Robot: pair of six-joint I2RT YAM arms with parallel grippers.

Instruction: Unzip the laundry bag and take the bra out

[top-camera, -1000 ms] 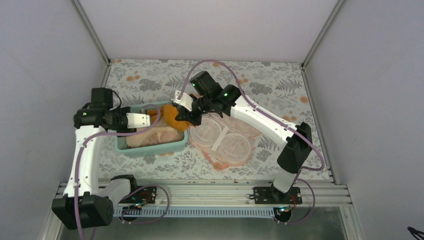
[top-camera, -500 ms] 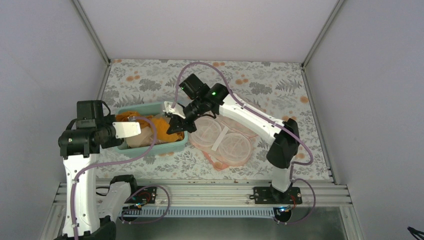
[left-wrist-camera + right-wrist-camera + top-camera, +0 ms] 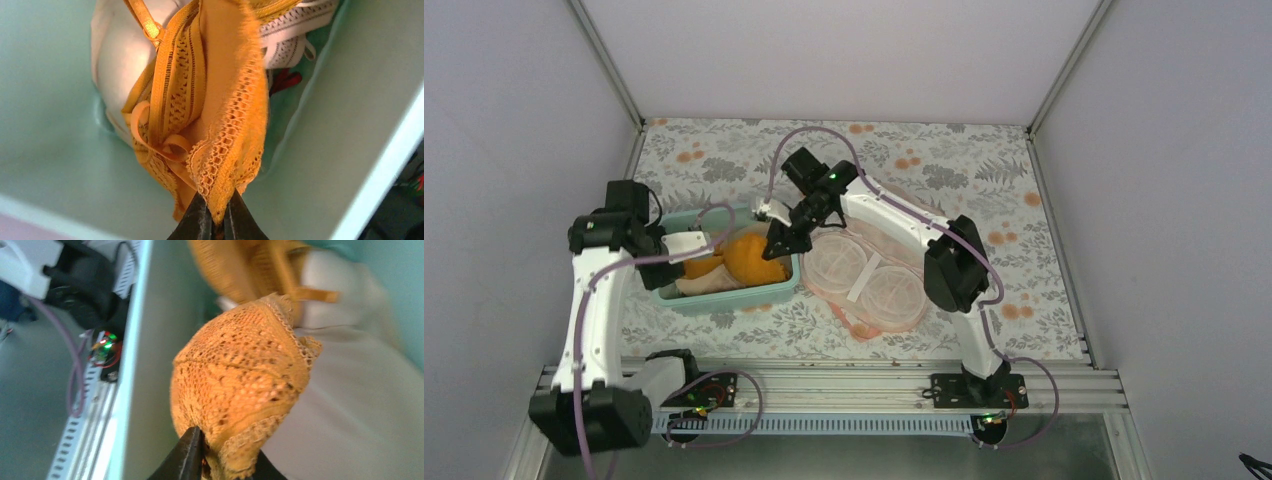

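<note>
The mustard-orange bra [image 3: 752, 258] lies across the teal tub [image 3: 724, 300]. My left gripper [image 3: 692, 249] reaches in from the left and is shut on the bra's lace band [image 3: 235, 140], its tips [image 3: 216, 207] pinching the lace edge. My right gripper [image 3: 776, 243] comes in from the right; its jaws [image 3: 225, 450] are opening at the rim of the bra's cup [image 3: 240, 375]. The laundry bag [image 3: 874, 285], a pale pink pouch with translucent round cups, lies on the table to the right of the tub, with no gripper on it.
Pale beige bras [image 3: 714, 285] fill the tub under the orange one [image 3: 350, 405]. The tub's walls [image 3: 350, 115] stand close on both sides of the grippers. A floral cloth [image 3: 944, 170] covers the table. The arms' base rail [image 3: 824, 385] runs along the near edge.
The bra, first held at the tub's right rim, was stretched across the tub and now sits low inside it. The right gripper has dropped into the tub; the left arm shifted.
</note>
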